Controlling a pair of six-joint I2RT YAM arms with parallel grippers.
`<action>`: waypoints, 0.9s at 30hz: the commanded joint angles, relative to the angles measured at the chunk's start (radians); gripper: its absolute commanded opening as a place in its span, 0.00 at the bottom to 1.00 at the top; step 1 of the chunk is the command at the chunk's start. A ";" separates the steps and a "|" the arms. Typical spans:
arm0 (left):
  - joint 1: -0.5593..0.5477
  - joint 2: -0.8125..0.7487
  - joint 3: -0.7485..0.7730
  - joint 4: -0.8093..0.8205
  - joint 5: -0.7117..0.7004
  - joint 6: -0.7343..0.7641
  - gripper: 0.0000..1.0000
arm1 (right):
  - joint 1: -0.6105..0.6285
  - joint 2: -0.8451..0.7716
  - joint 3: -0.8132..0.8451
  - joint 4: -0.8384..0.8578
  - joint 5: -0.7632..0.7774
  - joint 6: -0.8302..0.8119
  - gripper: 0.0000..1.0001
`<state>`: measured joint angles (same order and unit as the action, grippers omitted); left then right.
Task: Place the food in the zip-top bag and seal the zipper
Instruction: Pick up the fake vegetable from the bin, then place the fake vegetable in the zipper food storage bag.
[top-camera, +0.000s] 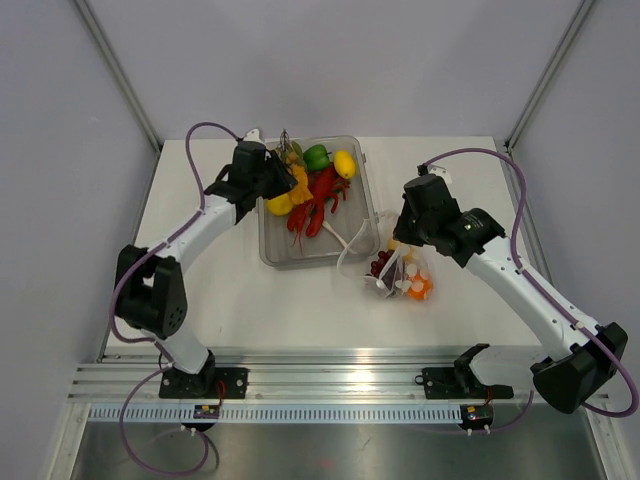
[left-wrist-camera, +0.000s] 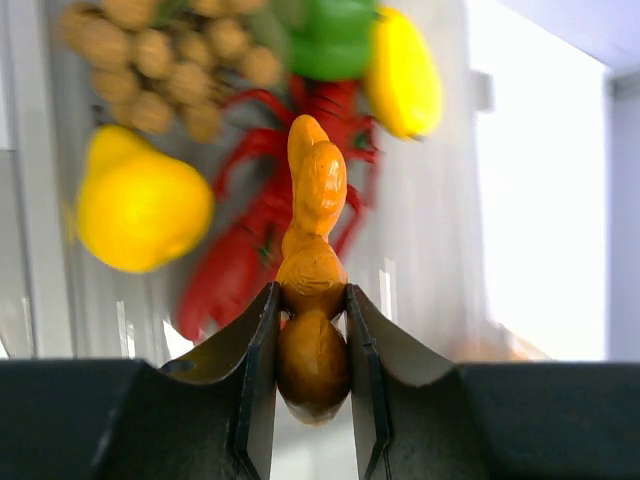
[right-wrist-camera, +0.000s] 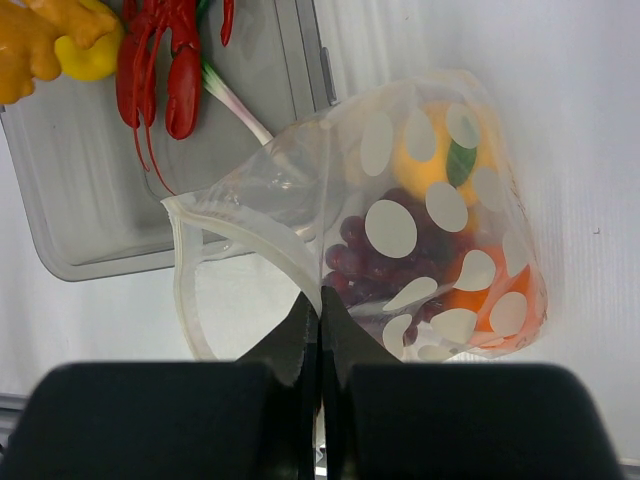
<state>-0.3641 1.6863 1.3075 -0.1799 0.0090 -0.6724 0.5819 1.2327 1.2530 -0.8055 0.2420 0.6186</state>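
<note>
Left wrist — pincer (left-wrist-camera: 310, 302) grips a glossy, knobbly orange toy (left-wrist-camera: 318, 190).

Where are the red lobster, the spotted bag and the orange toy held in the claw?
red lobster (top-camera: 319, 202), top view, on its body.
spotted bag (right-wrist-camera: 390, 228), right wrist view, on a white dot.
orange toy (left-wrist-camera: 318, 190), left wrist view, on its upper lobe.

Open dotted bag (right-wrist-camera: 390, 228), grapes (right-wrist-camera: 355, 258) and orange (right-wrist-camera: 420, 165) inside, knobbly orange piece (left-wrist-camera: 312, 265) gripped

Left gripper (top-camera: 291, 183) over tray (top-camera: 300, 262), right gripper (top-camera: 399, 246) at bag (top-camera: 408, 278)
</note>
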 joint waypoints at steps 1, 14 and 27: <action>-0.004 -0.126 0.044 -0.111 0.209 0.046 0.00 | 0.004 -0.021 0.019 0.028 -0.003 0.010 0.00; -0.013 -0.373 0.021 -0.364 0.764 0.224 0.00 | 0.004 -0.033 0.006 0.058 -0.024 0.001 0.00; -0.156 -0.390 -0.004 -0.334 0.870 0.182 0.00 | 0.004 -0.042 0.009 0.062 -0.040 0.007 0.00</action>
<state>-0.4713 1.2873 1.3048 -0.5541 0.8459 -0.4725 0.5819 1.2221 1.2526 -0.7822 0.2150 0.6186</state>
